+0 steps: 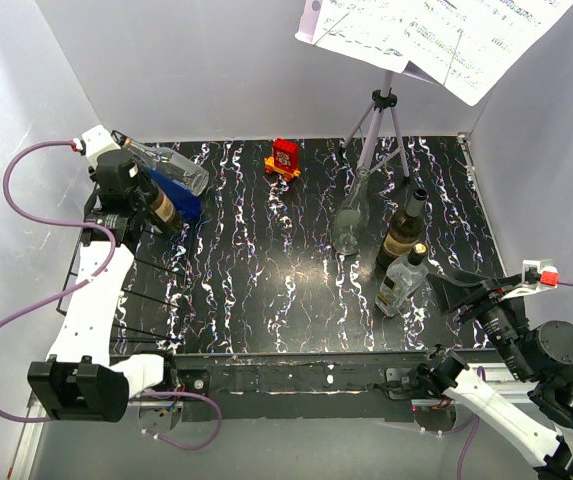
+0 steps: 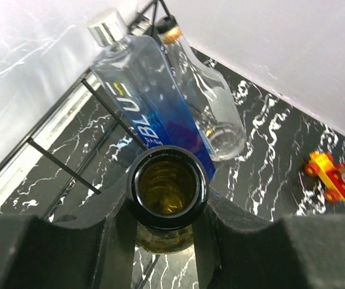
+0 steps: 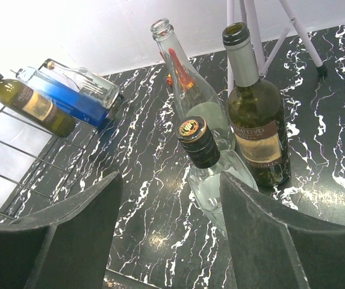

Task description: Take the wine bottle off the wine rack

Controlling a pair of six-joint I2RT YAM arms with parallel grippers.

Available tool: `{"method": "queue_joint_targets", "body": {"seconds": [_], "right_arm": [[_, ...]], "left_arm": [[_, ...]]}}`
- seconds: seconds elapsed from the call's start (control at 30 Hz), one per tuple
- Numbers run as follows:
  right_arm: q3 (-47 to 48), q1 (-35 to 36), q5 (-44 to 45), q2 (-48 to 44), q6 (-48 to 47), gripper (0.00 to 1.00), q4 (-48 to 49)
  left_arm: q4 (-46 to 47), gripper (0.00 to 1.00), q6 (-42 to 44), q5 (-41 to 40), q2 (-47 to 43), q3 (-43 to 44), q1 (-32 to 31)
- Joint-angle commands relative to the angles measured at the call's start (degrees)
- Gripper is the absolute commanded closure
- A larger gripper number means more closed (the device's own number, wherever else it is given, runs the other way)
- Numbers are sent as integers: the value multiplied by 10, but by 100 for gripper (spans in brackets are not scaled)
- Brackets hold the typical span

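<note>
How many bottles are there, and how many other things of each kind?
Bottles on their sides: 3 (clear bottle, blue bottle, green bottle)
Standing bottles: 3 (tall bottle, dark bottle, capped bottle)
Toy: 1
Music stand: 1
Wine rack: 1
Total: 9

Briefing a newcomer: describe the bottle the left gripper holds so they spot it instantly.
On the black wire rack at far left lie three bottles. It's the dark green bottle with a tan label, unlike the blue bottle and clear bottle.

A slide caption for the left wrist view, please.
Left hand grips a dark green glass wine bottle at the black wire rack.
</note>
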Motion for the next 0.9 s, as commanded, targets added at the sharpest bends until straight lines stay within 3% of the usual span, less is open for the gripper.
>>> {"method": "queue_joint_targets", "body": {"seconds": [0.0,0.17,0.27,0.4,0.67,0.87], "right_arm": [[4,2,0,-1,11,27,27],[3,2,-2,-1,13,27,27],[2,2,-2,-2,12,27,29],[0,2,-4,-2,12,27,30],[3,2,-6,0,11,27,28],[2,2,-6,1,13,27,28]], "left_arm": [[49,100,55,115,-49,-8,-2],[82,100,101,258,-95,-46,-15],[98,100,117,384,-111,-59,-26],[155,100,119,505,-131,-94,-70],[160,100,125,531,-78,-83,-249],[177,100,160,461,-21,-55,-415]]}}
